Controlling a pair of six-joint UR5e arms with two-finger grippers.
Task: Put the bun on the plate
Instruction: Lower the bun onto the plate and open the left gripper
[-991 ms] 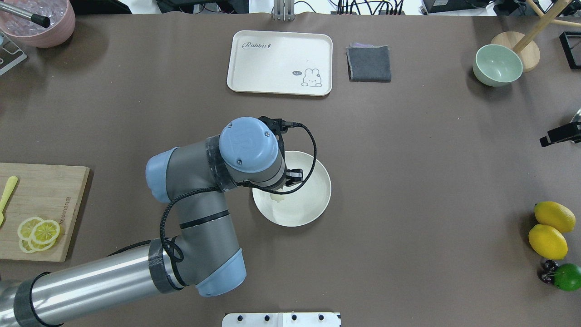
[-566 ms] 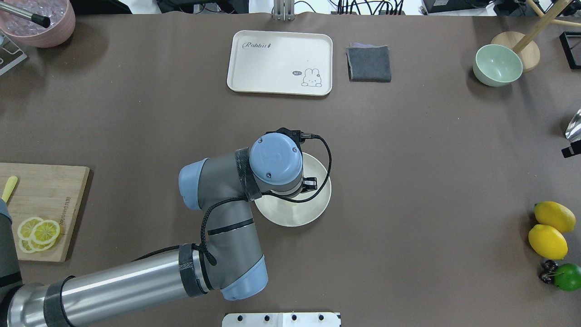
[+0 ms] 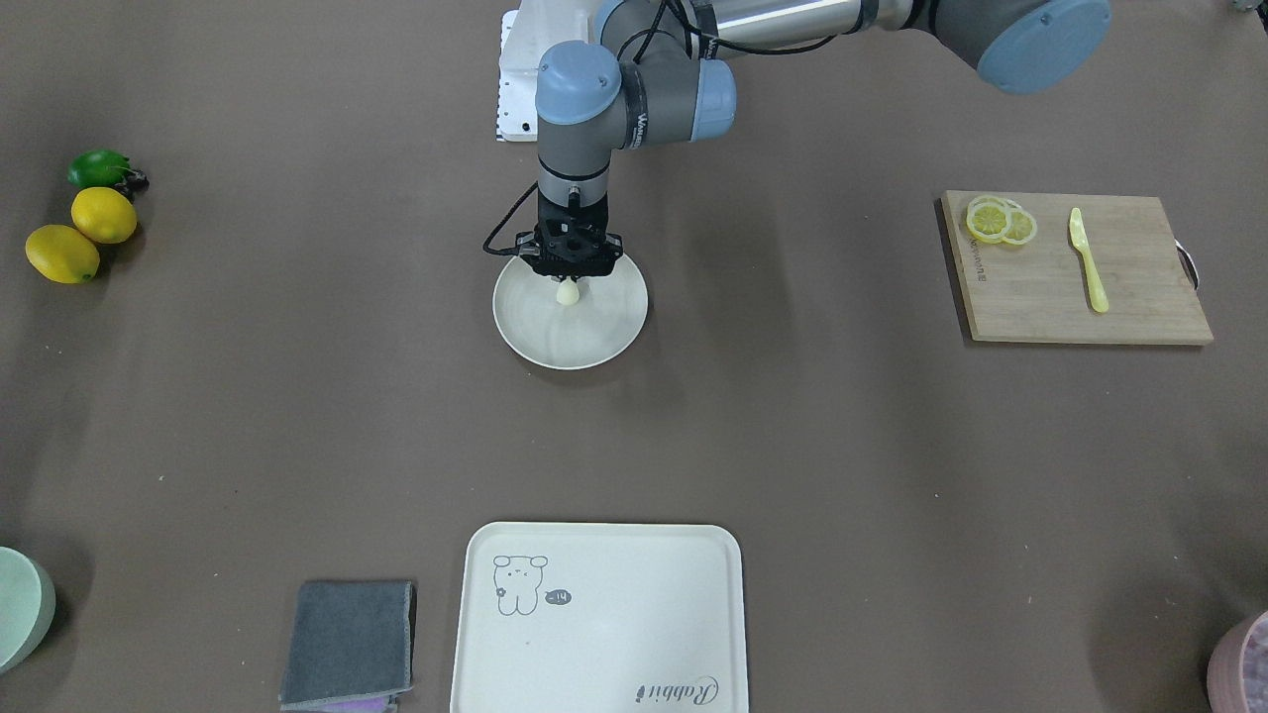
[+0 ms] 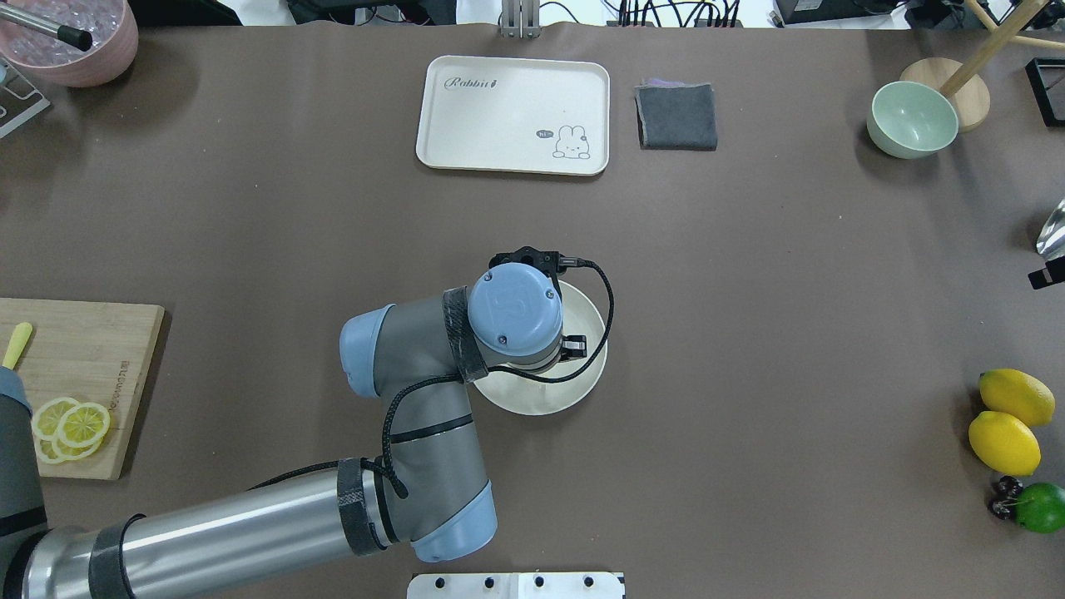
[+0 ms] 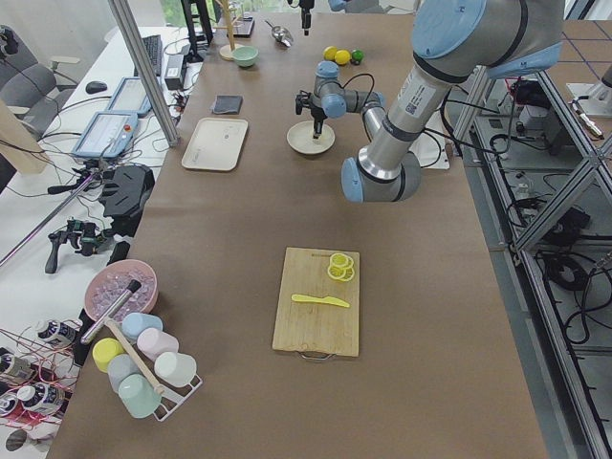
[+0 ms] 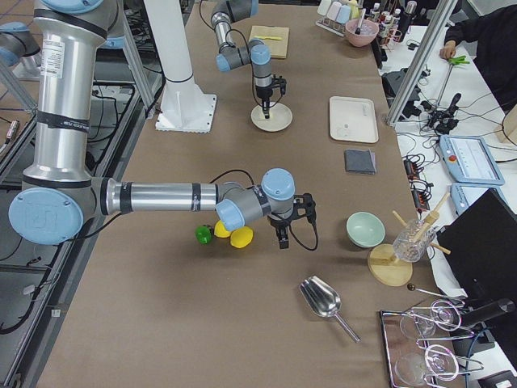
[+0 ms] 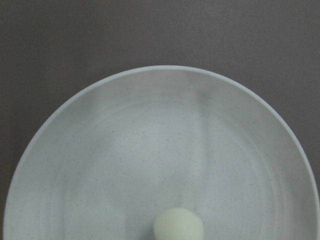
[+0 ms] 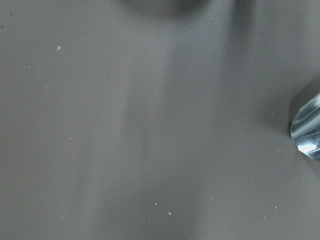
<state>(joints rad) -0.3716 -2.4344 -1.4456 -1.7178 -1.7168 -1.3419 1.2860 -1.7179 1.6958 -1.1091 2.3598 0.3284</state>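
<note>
The left hand (image 3: pixel 570 277) is poised over the plate (image 3: pixel 535 337) on the table (image 3: pixel 792 416). The bun (image 3: pixel 568 293) is seen directly beneath the fingertips, within the plate's robot-side half. Whether it is gripped cannot be told, as the fingers are hidden.

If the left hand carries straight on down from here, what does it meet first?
The plate. The left hand points straight down over it with the bun at its tips, so the bun would probably press onto the plate's inner surface first. I cannot tell whether they already touch.
</note>
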